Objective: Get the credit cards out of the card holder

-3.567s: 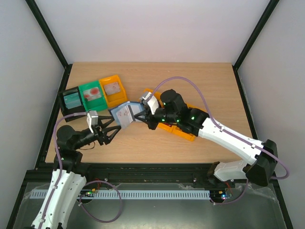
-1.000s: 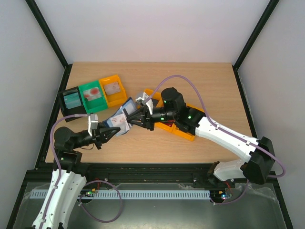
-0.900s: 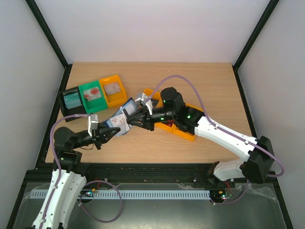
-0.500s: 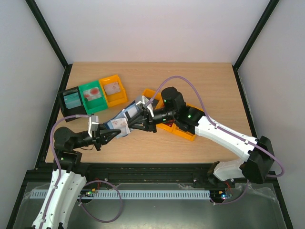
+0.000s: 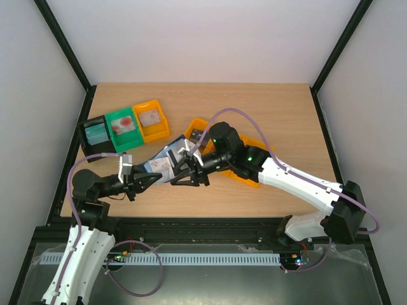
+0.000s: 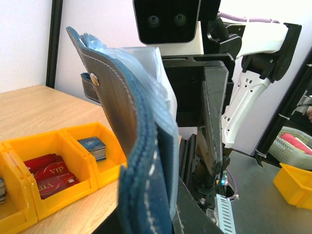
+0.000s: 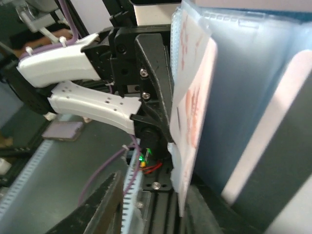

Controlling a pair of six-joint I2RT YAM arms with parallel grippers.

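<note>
- Near the left front of the table (image 5: 273, 114), the card holder (image 5: 163, 163) hangs tilted, clear of the wood, between the two grippers.
- The left gripper (image 5: 147, 179) is clamped on its near-left end (navy cover and pale pockets pinched together, as the left wrist view shows).
- The right gripper (image 5: 184, 175) faces it from the right, jaws standing apart and pinching nothing I can see.
- A white card (image 7: 192, 102) with reddish print sticks out of the pale blue-grey pockets; whether a right finger touches it, I cannot tell.
- Behind the right arm lies the orange tray (image 5: 197, 123); red cards (image 6: 48, 176) sit in one compartment, a blue card (image 6: 93, 146) in the next.
- At the far left stand a black bin (image 5: 95, 133), a green bin (image 5: 122, 126) and an orange bin (image 5: 151, 118) in a row.
</note>
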